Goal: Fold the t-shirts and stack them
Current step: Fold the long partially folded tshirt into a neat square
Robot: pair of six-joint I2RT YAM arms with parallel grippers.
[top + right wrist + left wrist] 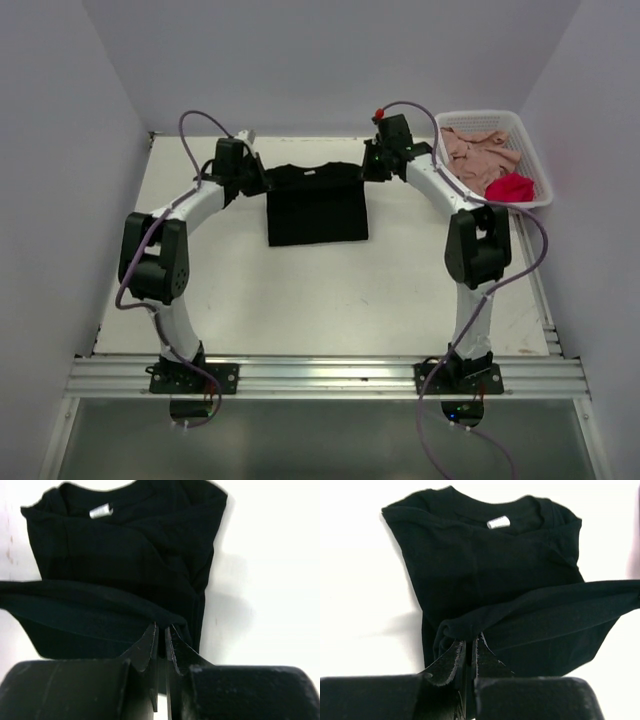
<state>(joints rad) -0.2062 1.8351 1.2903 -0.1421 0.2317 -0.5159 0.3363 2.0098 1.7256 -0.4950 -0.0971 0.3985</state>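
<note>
A black t-shirt [317, 203] lies on the white table, sleeves folded in, collar with a grey tag [498, 522] away from both wrist cameras. My left gripper [250, 178] is shut on the shirt's lifted edge [470, 640] at its left side. My right gripper [372, 165] is shut on the same lifted edge [162, 626] at its right side. The held edge stretches as a raised band across the shirt between the two grippers. A dusty pink shirt [478, 155] and a bright red one [510, 187] lie crumpled in the basket.
A white lattice basket [528, 150] stands at the back right of the table. Purple cables loop over both arms. White walls close in the table at the back and sides.
</note>
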